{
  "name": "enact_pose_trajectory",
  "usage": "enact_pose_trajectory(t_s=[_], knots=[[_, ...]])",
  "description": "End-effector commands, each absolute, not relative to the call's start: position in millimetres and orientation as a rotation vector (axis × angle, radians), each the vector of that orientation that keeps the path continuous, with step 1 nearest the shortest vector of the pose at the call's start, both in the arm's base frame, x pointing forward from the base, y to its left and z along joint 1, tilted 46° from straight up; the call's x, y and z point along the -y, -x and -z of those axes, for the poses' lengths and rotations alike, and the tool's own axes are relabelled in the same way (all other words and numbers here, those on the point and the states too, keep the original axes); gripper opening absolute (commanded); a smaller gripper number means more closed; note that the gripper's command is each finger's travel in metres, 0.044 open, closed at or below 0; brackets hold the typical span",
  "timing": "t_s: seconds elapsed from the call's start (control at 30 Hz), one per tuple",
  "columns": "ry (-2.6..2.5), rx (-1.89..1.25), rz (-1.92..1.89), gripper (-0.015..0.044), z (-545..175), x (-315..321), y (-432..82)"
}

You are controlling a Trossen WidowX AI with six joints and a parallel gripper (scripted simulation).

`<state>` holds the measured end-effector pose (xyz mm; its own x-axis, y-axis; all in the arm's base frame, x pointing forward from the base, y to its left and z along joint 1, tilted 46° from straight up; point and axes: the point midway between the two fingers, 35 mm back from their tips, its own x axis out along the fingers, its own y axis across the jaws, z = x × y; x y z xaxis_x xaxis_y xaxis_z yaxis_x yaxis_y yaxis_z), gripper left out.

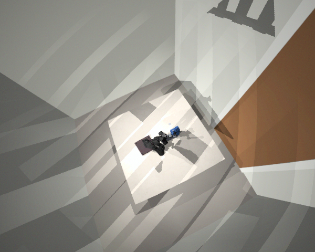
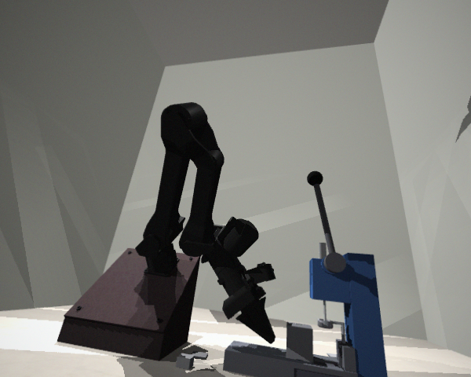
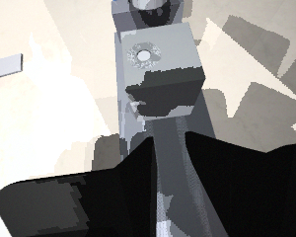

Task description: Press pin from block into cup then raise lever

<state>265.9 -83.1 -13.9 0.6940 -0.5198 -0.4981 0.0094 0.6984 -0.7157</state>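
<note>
- Block (image 1: 169, 135) (image 2: 299, 342) (image 3: 163, 51) upright on bed (image 1: 174, 137) (image 2: 252, 356) (image 3: 169, 163) of the blue press (image 1: 175, 131) (image 2: 359, 292), on the arm's side of the press column. Pin (image 3: 144, 55) seen in its top face.
- Block short of the punch (image 2: 324, 310); lever (image 2: 323, 210) raised. Step in hand judged to be seating the block, by pushing it along the bed toward the press column.
- Method: low, slow, straight push, both tips bearing evenly on the near face. Pin sits off-centre in the top face, so align by pin, not block edges. Stop once pin is under punch; overshoot would be awkward to correct.
- Risk: uneven contact may twist the block.
- Gripper (image 1: 166, 137) (image 2: 273, 341) (image 3: 169, 140): fingers slightly parted, narrow gap, nothing between them. Tips just above the bed, on the block's side away from the press column, apart from the block.
</note>
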Motion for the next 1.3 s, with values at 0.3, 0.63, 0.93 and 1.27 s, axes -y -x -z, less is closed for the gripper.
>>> enact_pose_trajectory(t_s=[0.3, 0.63, 0.93, 1.27], knots=[[0.748, -0.759, 0.332, 0.03, 14, 83, -264], [0.725, -0.664, 0.345, 0.03, 14, 83, -285], [0.712, -0.595, 0.355, 0.03, 13, 85, -296], [0.741, -0.585, 0.307, 0.03, 7, 93, -296]])
